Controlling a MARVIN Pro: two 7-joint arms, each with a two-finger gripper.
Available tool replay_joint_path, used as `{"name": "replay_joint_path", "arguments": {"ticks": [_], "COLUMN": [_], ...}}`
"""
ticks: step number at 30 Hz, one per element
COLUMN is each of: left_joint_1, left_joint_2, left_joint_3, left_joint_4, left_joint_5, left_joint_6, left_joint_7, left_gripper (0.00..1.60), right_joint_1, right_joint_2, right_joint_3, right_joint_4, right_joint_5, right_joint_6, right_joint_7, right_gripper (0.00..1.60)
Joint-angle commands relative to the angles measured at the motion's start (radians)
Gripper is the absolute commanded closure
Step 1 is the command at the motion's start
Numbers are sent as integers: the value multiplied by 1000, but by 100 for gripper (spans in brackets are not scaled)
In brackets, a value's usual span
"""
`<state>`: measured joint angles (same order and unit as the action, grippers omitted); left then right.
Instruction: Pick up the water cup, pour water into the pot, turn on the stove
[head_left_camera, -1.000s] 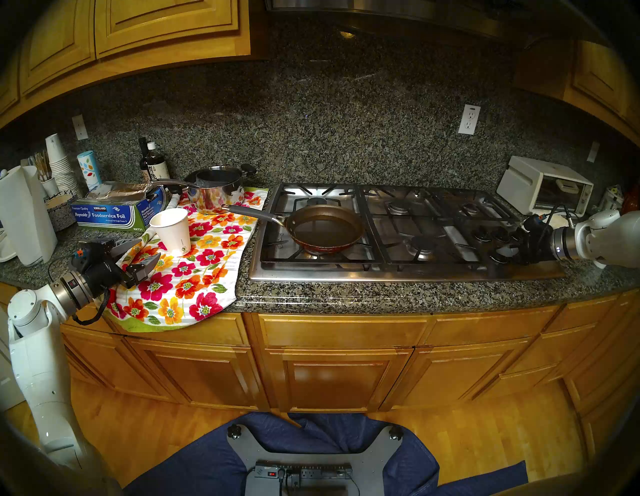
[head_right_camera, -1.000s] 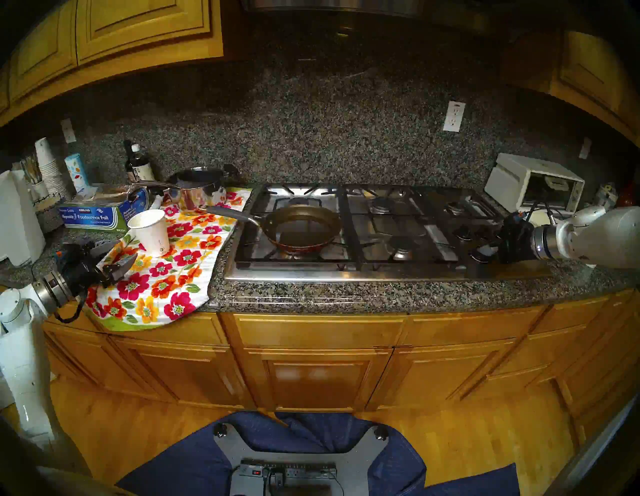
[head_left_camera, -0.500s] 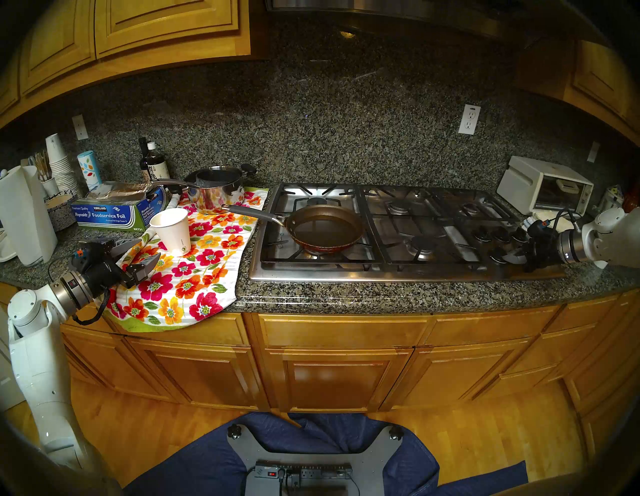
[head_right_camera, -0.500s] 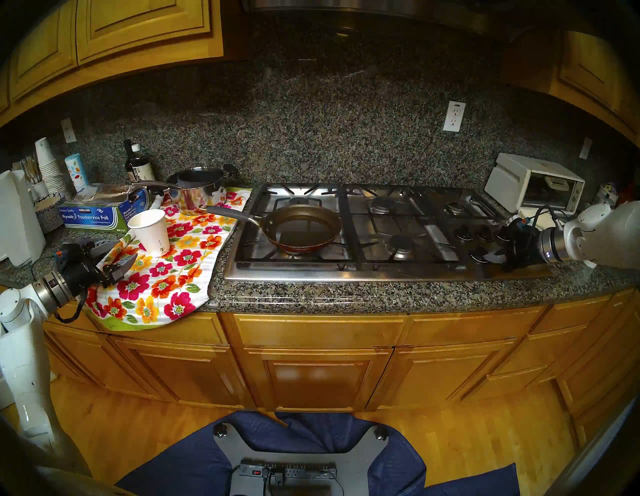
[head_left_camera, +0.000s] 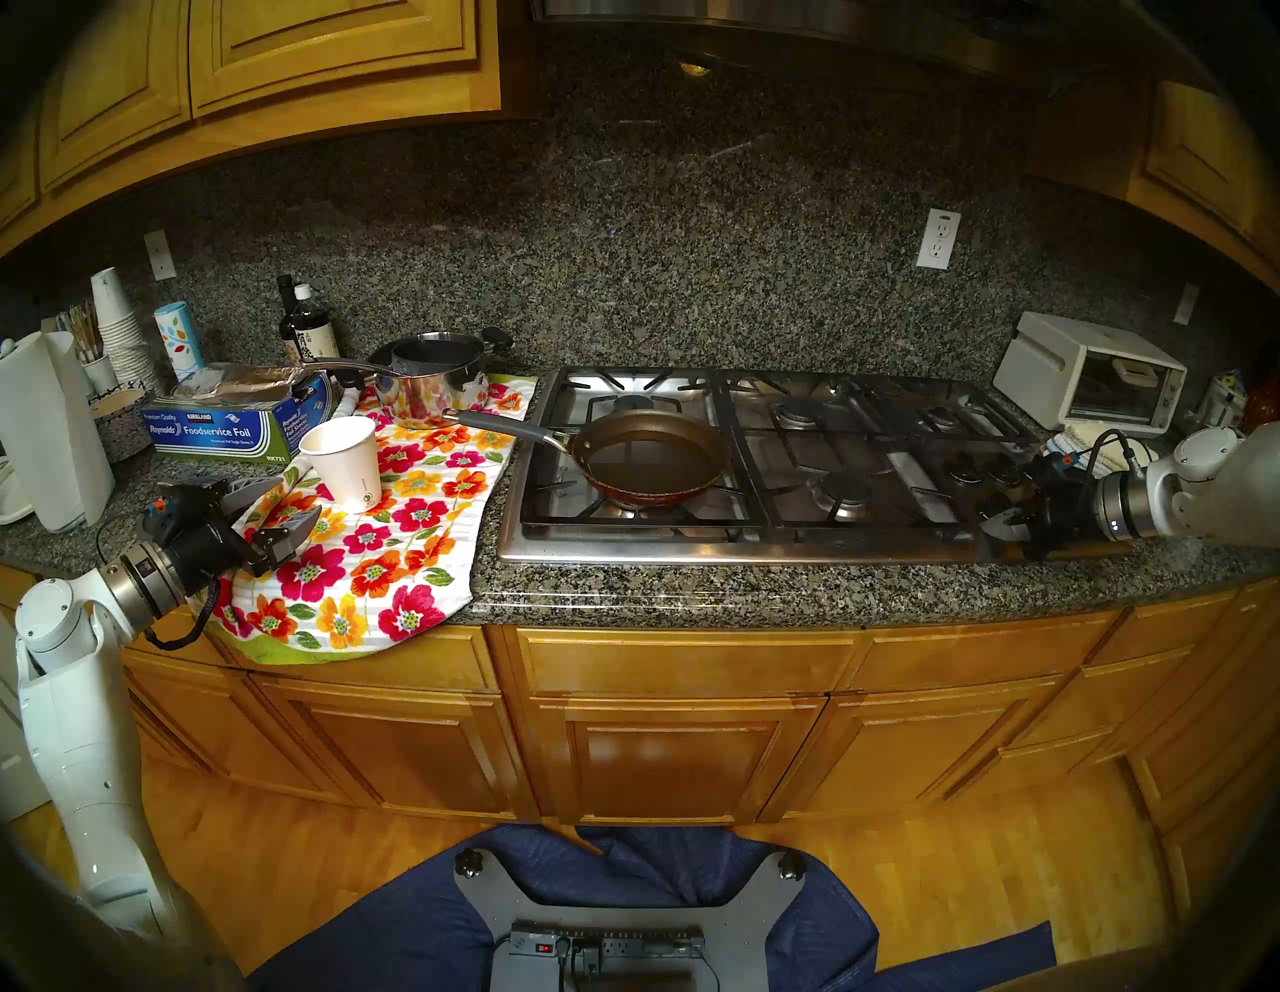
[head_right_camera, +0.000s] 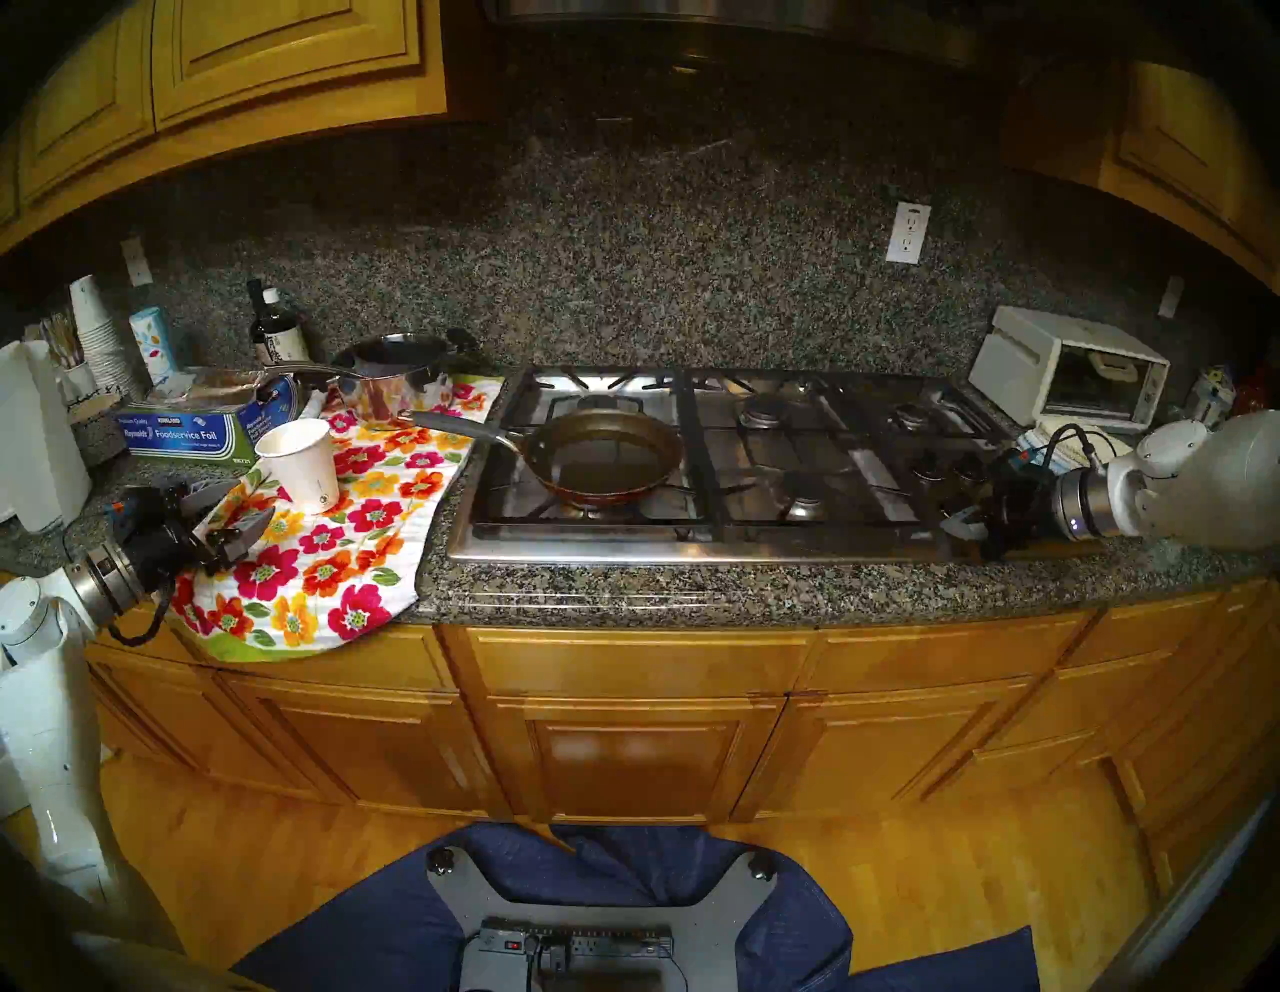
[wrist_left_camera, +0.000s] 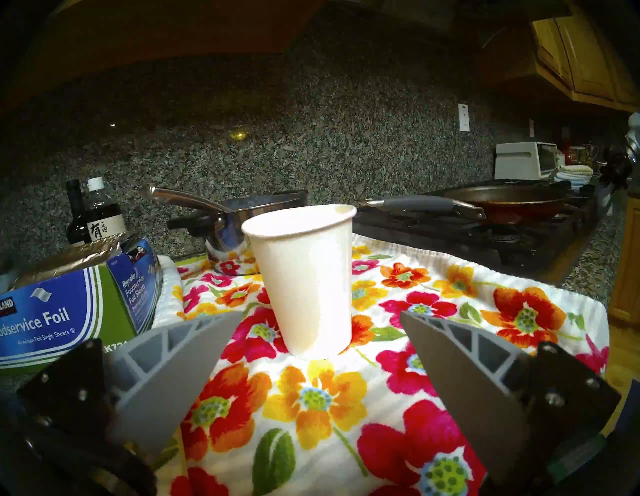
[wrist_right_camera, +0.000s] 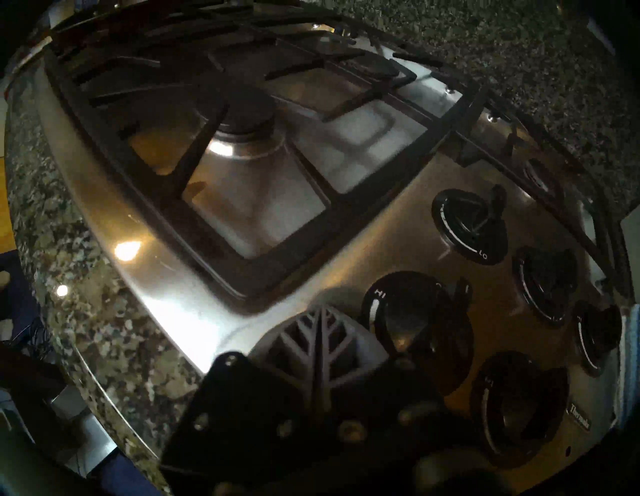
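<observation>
On the near edge of the granite tabletop, the left gripper rests with jaws spread wide and empty, just short of the water cup, which stands upright on the floral towel. Beyond it, the pot sits on the front-left burner of the stove; its dark floor looks glossy, so the pour appears done. What remains, by this reading, is lighting the stove. At the stove's right end, the right gripper, jaws closed on nothing, hovers beside 1 of 5 black knobs; contact cannot be told.
</observation>
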<state>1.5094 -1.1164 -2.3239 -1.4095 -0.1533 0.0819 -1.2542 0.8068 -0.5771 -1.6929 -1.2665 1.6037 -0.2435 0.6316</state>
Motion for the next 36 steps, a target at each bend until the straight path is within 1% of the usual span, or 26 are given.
{"name": "replay_joint_path", "arguments": {"ticks": [1, 2, 3, 4, 5, 6, 7, 8, 9, 10, 15, 19, 24, 30, 36], "left_joint_1": [-27, -27, -27, -27, -27, -27, -27, -27, -27, -27, -27, -27, -27, -27, -27], "left_joint_2": [11, 11, 11, 11, 11, 11, 11, 11, 11, 11, 11, 11, 11, 11, 11], "left_joint_3": [-9, -9, -9, -9, -9, -9, -9, -9, -9, -9, -9, -9, -9, -9, -9], "left_joint_4": [-23, -23, -23, -23, -23, -23, -23, -22, -22, -22, -22, -22, -22, -22, -23], "left_joint_5": [-15, -15, -14, -14, -14, -14, -14, -14, -14, -14, -14, -14, -13, -14, -14], "left_joint_6": [-2, -2, -2, -2, -2, -2, -2, -3, -3, -3, -3, -3, -3, -2, -2], "left_joint_7": [1, 1, 1, 1, 1, 1, 1, 1, 1, 1, 1, 1, 0, 0, 0], "left_gripper": [0, 0, 0, 0, 0, 0, 0, 0, 0, 0, 0, 0, 0, 0, 0], "right_joint_1": [83, 93, 103, 112, 122, 130, 139, 148, 158, 167, 192, 202, 217, 225, 219], "right_joint_2": [-21, -22, -23, -25, -26, -25, -25, -26, -26, -27, -33, -29, -7, 8, 36], "right_joint_3": [-47, -55, -63, -71, -78, -82, -89, -95, -100, -106, -124, -125, -107, -95, -79], "right_joint_4": [-9, -5, -2, 0, 3, 8, 12, 14, 15, 18, 23, 28, 44, 43, 35], "right_joint_5": [-17, -17, -14, -11, -1, 4, 5, 5, 11, 15, 38, 64, 135, 201, 267], "right_joint_6": [30, 32, 40, 47, 61, 67, 68, 70, 79, 85, 111, 132, 177, 220, 253], "right_joint_7": [15, 20, 17, 19, 22, 23, 29, 35, 32, 39, 50, 53, 53, 38, -2], "right_gripper": [160, 160, 137, 103, 82, 77, 49, 14, 14, 0, 0, 0, 0, 0, 0]}}
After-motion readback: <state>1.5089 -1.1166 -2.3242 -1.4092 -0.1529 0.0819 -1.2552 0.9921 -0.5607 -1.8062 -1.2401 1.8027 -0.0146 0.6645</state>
